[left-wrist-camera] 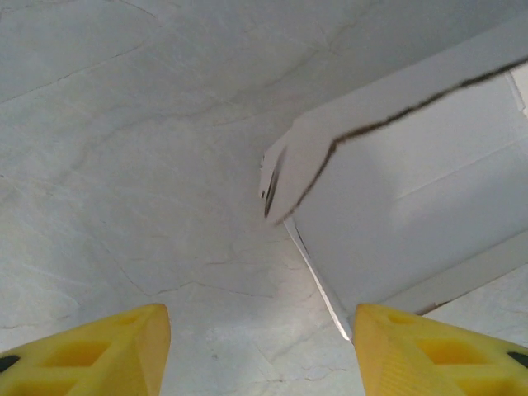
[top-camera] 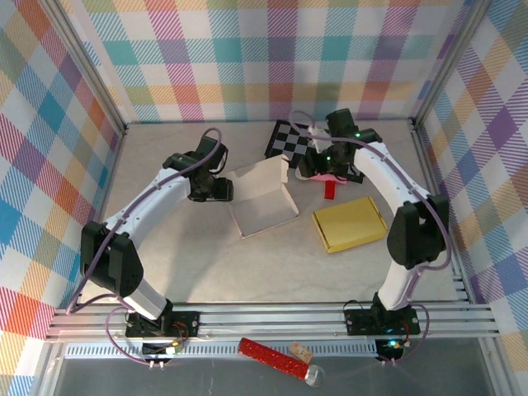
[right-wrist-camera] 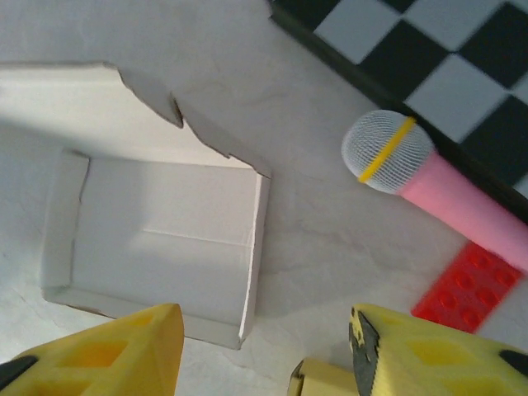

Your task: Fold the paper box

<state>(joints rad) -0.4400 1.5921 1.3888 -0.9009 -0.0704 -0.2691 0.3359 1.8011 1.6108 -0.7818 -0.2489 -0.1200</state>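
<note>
The white paper box (top-camera: 264,206) lies open in the middle of the table, its lid flap (top-camera: 260,175) raised at the far side. My left gripper (top-camera: 221,190) sits just left of the box, open. In the left wrist view its yellow fingers (left-wrist-camera: 99,355) are spread over bare table, and the box wall (left-wrist-camera: 412,198) stands just ahead on the right, not between them. My right gripper (top-camera: 327,169) hovers to the right of the box, open. In the right wrist view the box tray (right-wrist-camera: 157,239) lies ahead on the left, and the right gripper (right-wrist-camera: 264,351) holds nothing.
A flat yellow box (top-camera: 351,223) lies right of the paper box. A checkered board (top-camera: 290,139), a pink toy microphone (right-wrist-camera: 429,177) and a red brick (right-wrist-camera: 462,289) sit by the right gripper. A red tube (top-camera: 272,356) lies beyond the front rail.
</note>
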